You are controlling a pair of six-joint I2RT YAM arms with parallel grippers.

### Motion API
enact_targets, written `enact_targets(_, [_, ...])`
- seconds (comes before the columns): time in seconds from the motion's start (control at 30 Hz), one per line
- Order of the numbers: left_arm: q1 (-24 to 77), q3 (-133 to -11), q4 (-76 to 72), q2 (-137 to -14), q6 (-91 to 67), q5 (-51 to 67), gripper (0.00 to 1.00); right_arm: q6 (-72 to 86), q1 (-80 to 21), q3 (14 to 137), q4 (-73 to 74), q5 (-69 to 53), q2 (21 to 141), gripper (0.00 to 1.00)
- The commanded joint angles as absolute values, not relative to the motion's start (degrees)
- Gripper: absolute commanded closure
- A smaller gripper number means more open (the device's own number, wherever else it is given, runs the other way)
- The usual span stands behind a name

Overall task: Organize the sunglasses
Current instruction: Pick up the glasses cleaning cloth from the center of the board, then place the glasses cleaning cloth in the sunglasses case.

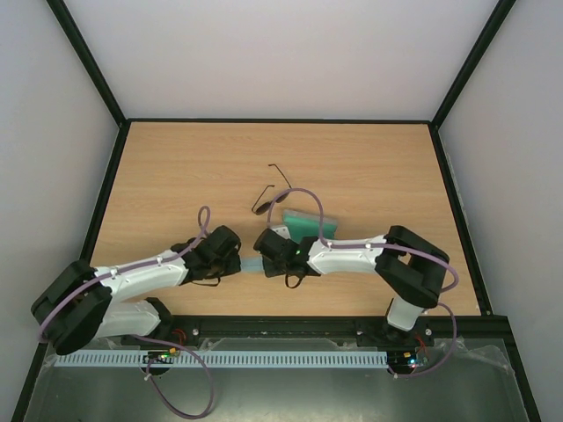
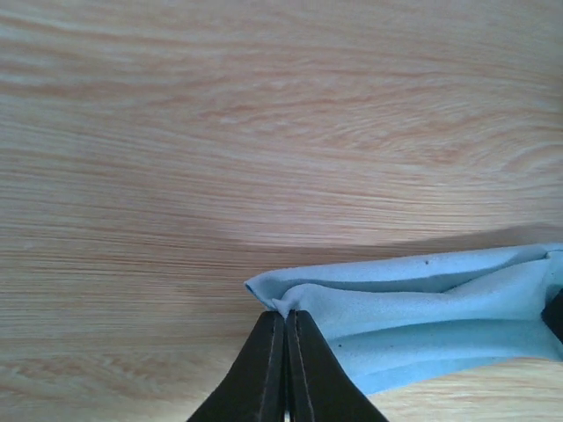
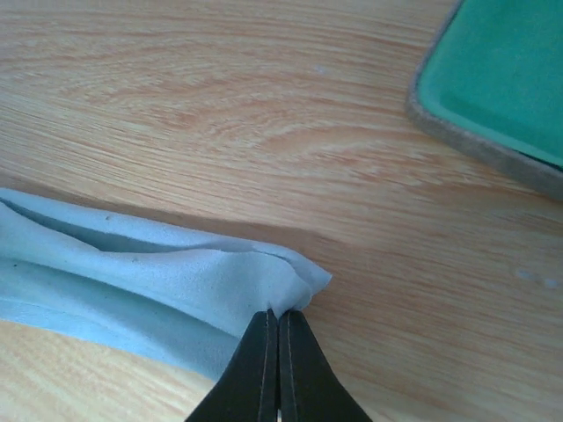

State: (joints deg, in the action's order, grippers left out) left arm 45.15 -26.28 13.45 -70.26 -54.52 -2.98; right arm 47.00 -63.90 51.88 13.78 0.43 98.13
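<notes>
item: sunglasses (image 1: 264, 205). thin dark wire frame, lying on the tabletop (image 1: 176, 176) at mid-depth, centre of the scene, just left of the far end of the case (image 1: 308, 224). one slim temple reaches toward the far side; the lenses sit at the near-left end, so the long axis runs roughly near-left to far-right. fold state too fine to tell.

item: cloth (image 2: 413, 308). light blue, bunched and stretched left to right between the two claws, near of the sunglasses.

item: left claw (image 2: 283, 321). fingers pressed together, pinching the left corner of the cloth.

item: right claw (image 3: 279, 316). fingers pressed together, pinching the right corner of the cloth; the case's green lining lies just far-right of it.

relation: the sunglasses lie on the far side of both claws, apart from them and from the cloth. the right claw looks slightly nearer, almost straight below them in the top view; the left claw sits further near-left. both are occupied, so either would likely need to release the cloth first.
</notes>
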Motion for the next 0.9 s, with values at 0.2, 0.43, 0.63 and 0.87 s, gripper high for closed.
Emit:
enact_targets(0.2, [45.5, -43.1, 20.1, -73.2, -49.4, -2.4, 0.98, 47.9, -64.0, 56.0, 25.7, 9.4, 88.5, 0.99])
enact_targets(0.43, [45.5, -52.1, 17.3, -82.8, -46.2, -0.3, 0.98, 46.6, -58.6, 53.9, 28.9, 10.9, 83.2, 0.99])
enact_targets(0.63, [45.6, -57.7, 13.6, -91.9, -44.6, 2.1, 0.98, 43.0, -51.8, 51.0, 29.1, 9.7, 81.3, 0.99])
enact_targets(0.87, [45.9, -62.2, 11.2, -99.9, -43.8, 2.8, 0.98, 40.7, -45.5, 45.1, 25.7, 6.6, 80.5, 0.99])
